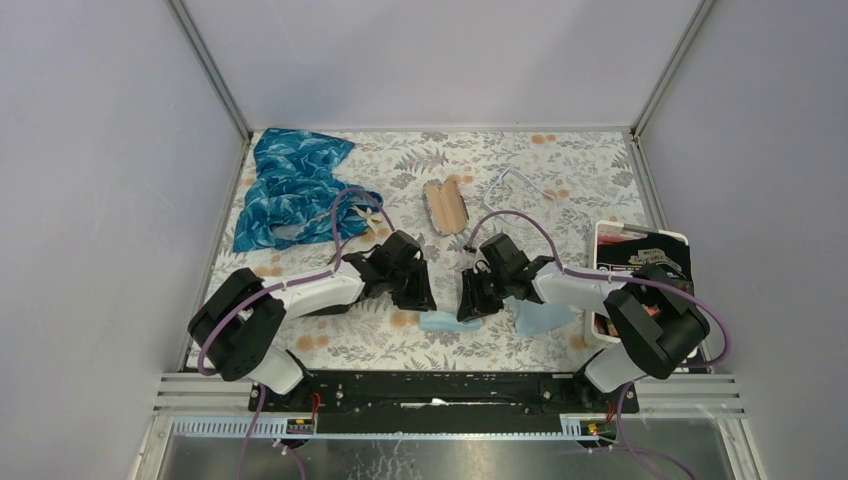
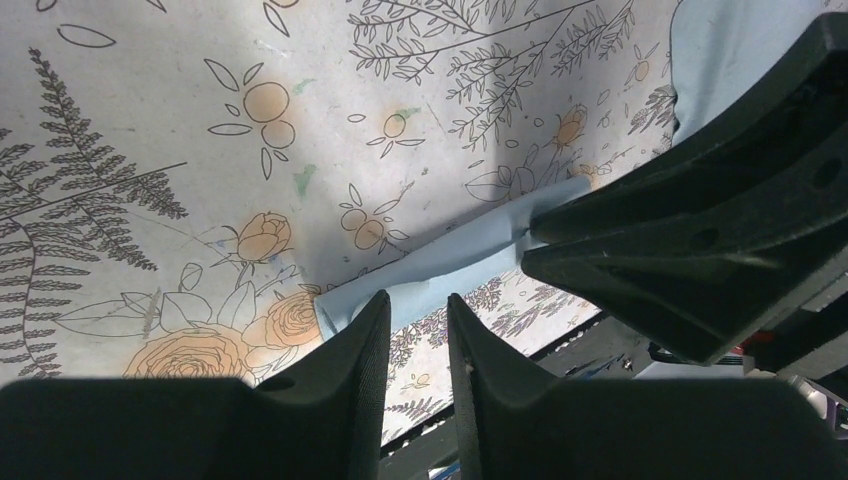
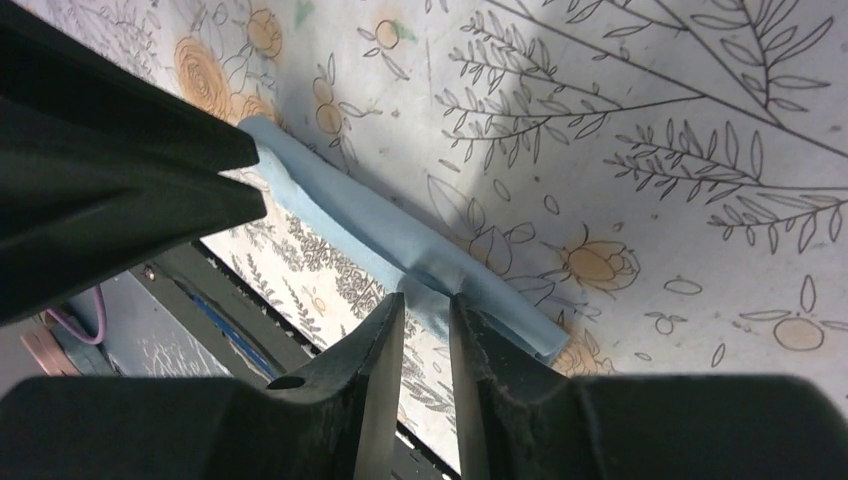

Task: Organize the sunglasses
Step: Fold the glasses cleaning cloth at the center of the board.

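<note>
Floral tablecloth (image 1: 560, 165) covers the table. Left gripper (image 2: 412, 300) and right gripper (image 3: 427, 300) are each narrowed on one end of a light blue cloth (image 1: 447, 321) at near centre. The sunglasses I cannot find; perhaps they lie in the tan open case (image 1: 446, 206) farther back, so little seems left.

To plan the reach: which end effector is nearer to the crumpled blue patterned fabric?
Left. The left end effector sits right of the fabric, toward the bases; the right end effector lies further right.
</note>
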You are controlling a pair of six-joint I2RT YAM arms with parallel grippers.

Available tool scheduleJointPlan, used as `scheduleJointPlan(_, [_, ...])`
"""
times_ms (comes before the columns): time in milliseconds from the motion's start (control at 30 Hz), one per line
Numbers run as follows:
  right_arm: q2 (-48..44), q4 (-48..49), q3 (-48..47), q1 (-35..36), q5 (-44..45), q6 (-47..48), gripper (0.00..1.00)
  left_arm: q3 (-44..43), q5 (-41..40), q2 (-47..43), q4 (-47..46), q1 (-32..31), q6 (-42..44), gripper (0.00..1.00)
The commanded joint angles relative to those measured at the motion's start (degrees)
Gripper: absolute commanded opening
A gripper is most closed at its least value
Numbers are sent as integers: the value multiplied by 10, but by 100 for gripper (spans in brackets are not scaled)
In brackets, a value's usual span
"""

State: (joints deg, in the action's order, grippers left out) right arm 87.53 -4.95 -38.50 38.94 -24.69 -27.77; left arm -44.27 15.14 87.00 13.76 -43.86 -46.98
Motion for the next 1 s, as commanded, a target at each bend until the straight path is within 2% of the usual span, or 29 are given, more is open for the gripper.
scheduleJointPlan(0, [-38, -26, 3, -2, -29, 23, 30, -3, -9, -12, 1, -3, 9, 32])
scheduleJointPlan(333, [-32, -43, -3, 8, -69, 45, 30, -12, -8, -1, 0, -3, 10, 31])
scheduleJointPlan(500, [-43, -53, -9, 9, -11, 44, 31, -15, -17, -2, 5, -3, 7, 31])
scheduleJointPlan(600, [-62, -57, -15, 0, 52, 29, 38, -15, -27, -7, 9, -3, 3, 32])
scheduleJointPlan(733, [-69, -37, -8, -26, 66, 8, 52, -17, -25, -6, 9, -3, 2, 32])
scheduleJointPlan(967, [-48, -23, -7, -30, 76, -2, 53, -21, -22, 1, 8, -3, 5, 31])
